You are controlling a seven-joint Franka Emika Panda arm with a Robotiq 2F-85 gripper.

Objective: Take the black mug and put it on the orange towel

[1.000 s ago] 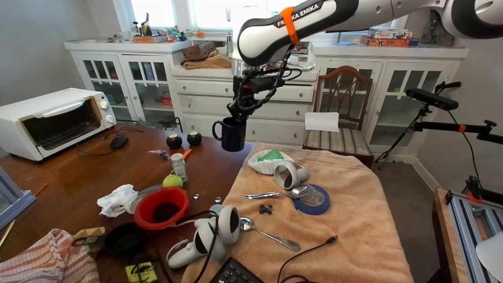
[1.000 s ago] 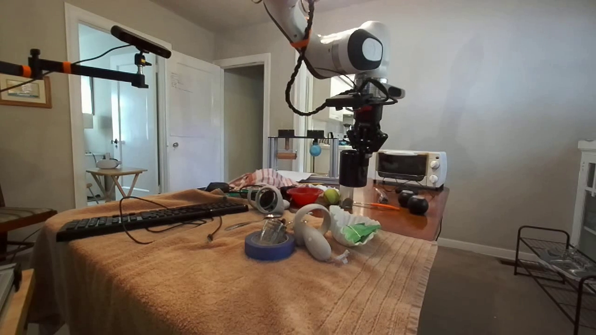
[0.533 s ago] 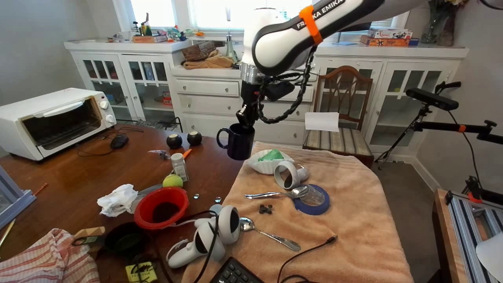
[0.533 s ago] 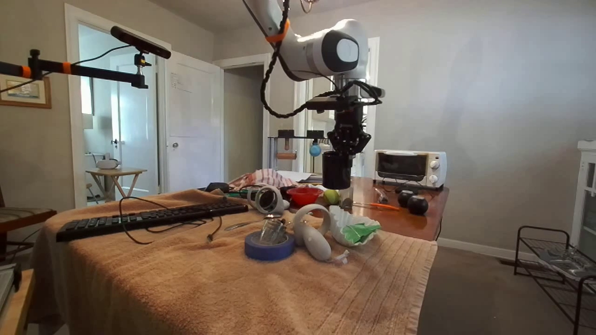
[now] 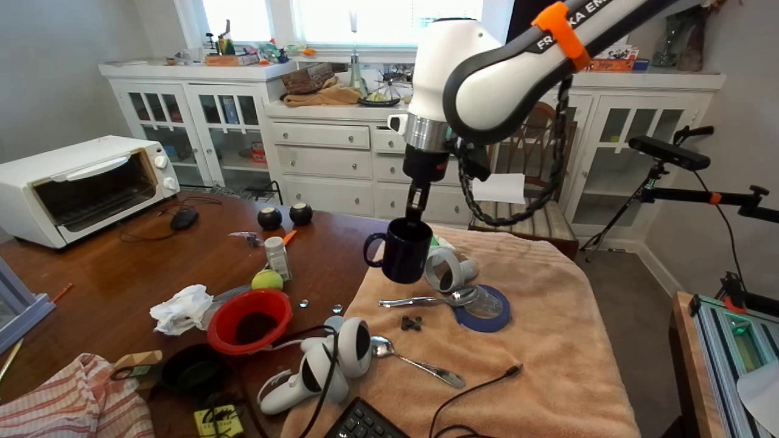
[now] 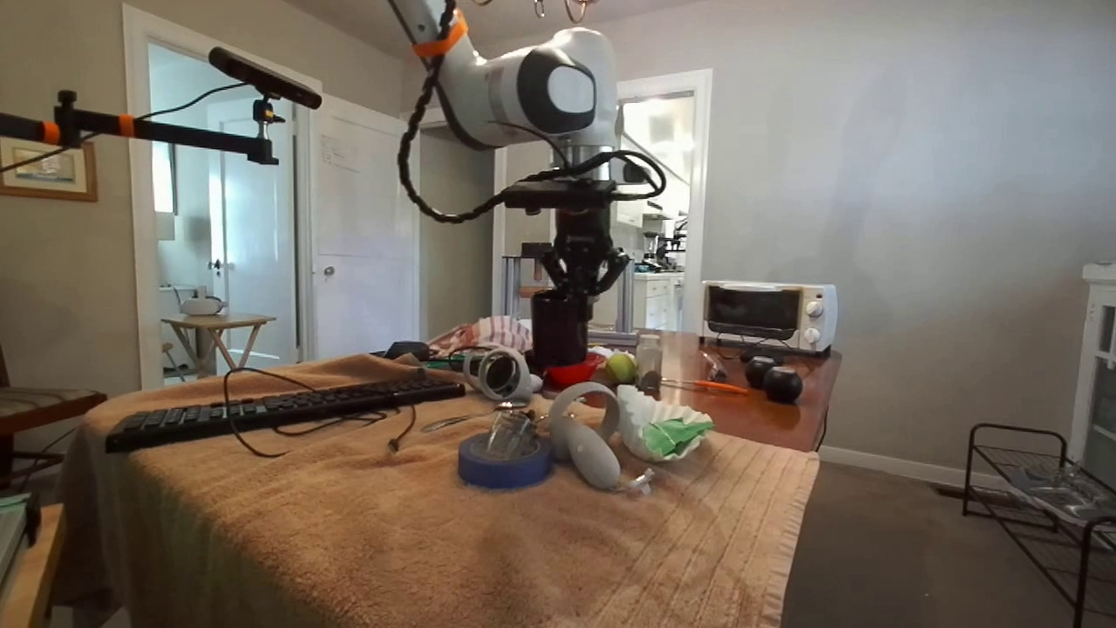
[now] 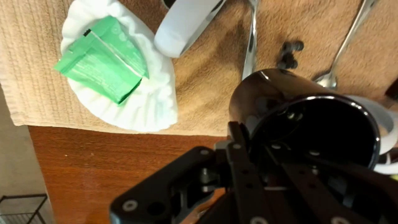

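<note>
Above the wooden counter, near an edge of the orange terry towel, I hold the black mug.
The towel drapes one end of the counter and bears a black keyboard; a white toaster oven stands on the wood. The mug hangs in the air, mouth up, apart from the towel. My fingers are nearly closed, its wall pinched between them, one inside and one outside. On the towel lie small dark bits.
</note>
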